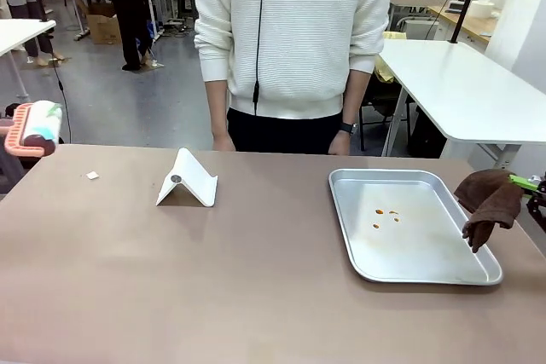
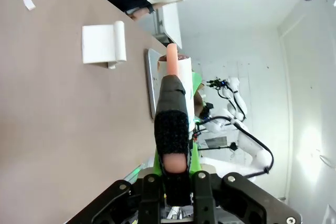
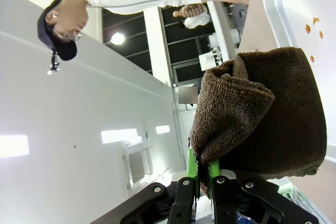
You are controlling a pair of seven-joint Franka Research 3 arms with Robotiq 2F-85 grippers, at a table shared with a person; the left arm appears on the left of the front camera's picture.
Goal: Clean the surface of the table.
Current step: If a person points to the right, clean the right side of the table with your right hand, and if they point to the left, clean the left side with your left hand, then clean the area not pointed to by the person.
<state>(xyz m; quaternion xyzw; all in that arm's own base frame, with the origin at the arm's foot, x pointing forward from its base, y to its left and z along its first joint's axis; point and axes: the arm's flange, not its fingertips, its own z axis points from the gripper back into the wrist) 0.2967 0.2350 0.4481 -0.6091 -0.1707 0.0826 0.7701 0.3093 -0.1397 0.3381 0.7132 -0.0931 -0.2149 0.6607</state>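
The brownish-taupe table [image 1: 256, 287] spreads across the front view, with a small white scrap [image 1: 92, 176] lying on it at the far left. My left gripper [image 2: 176, 179] is shut on the handle of a pink lint roller [image 1: 36, 128] with a white roll, held above the table's left edge. At the right edge my right gripper [image 3: 199, 177] is shut on a brown cloth [image 1: 490, 202] that hangs just off the tray's right side. In the left wrist view the scrap [image 2: 29, 2] lies far to the left of the roller [image 2: 172, 108].
A folded white stand [image 1: 188, 182] sits left of centre. A shiny metal tray [image 1: 426, 249] with orange crumbs [image 1: 386, 215] lies at the right. A person in a white sweater stands at the far edge, hands [image 1: 223, 141] hanging by the table. A white-topped table [image 1: 461, 91] stands behind at the right.
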